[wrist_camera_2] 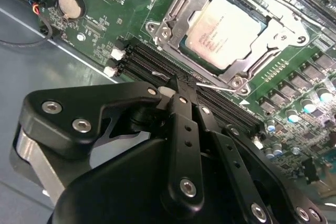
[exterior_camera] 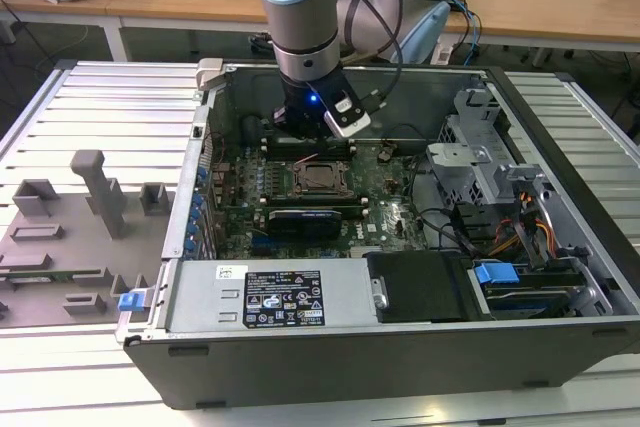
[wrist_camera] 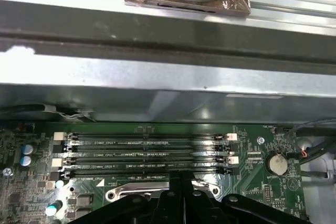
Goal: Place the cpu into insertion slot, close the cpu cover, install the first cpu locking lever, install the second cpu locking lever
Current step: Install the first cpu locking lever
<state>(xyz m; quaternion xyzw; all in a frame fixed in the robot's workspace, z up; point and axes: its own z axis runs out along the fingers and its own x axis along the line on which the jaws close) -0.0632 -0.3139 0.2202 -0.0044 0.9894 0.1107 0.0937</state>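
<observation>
in the exterior view the arm (exterior_camera: 300, 7) reaches down into the open computer case (exterior_camera: 400, 362), at the far side of the green motherboard (wrist_camera_2: 126, 3). its gripper (wrist_camera_2: 177, 83) hangs over the memory slots (wrist_camera: 147, 153) that run along the far edge of the insertion slot (wrist_camera_2: 236, 1). in the second wrist view the black fingers are drawn together into a narrow point with no gap showing at the tips, and i cannot tell whether anything thin is pinched there. the tips sit low over the memory slots, just beside the socket's edge, where a thin bright wire rod (wrist_camera_2: 215, 86) lies along the board. the cpu (wrist_camera_2: 223, 32) lies flat in the insertion slot, silvery top up. the cpu cover (wrist_camera_2: 176, 11) is down over it, its frame lapping the chip's edges and its window leaving the middle bare. a round coin cell (wrist_camera_2: 71, 4) sits on the board, well apart from the socket. in the exterior view a black graphics card (exterior_camera: 310, 219) lies just near of the socket, a labelled power supply (exterior_camera: 285, 297) fills the case's near side, and a grey fixture tray (exterior_camera: 60, 237) lies outside the case on the exterior view's left.
</observation>
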